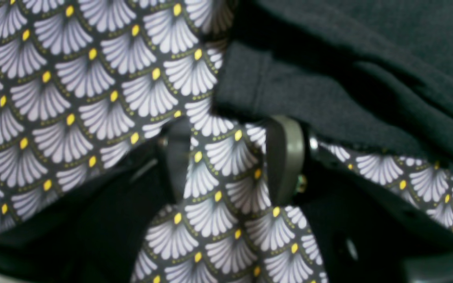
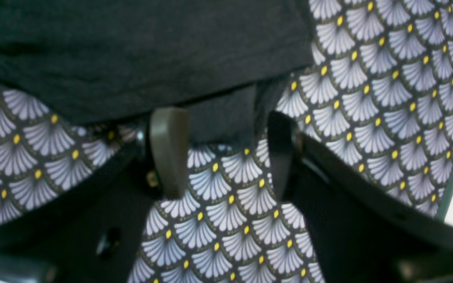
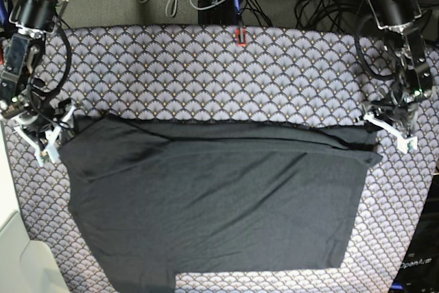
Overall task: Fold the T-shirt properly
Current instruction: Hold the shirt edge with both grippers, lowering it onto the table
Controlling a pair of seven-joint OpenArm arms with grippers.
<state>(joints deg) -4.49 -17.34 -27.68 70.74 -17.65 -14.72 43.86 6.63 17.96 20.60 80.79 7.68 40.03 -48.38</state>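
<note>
Parted and holding nothing, the left gripper [image 1: 230,157] and right gripper [image 2: 222,151] are hovering at the T-shirt [image 3: 212,197], which is lying across the desk's [image 3: 206,66] middle. Both should be pinching only its far-edge corners, not the tablecloth [image 2: 387,98] underneath.

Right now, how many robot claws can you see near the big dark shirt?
2. The right gripper sits at the T-shirt's corner on the base view's left side. The left gripper sits at the corner on its right side. Both are open, holding nothing.
</note>
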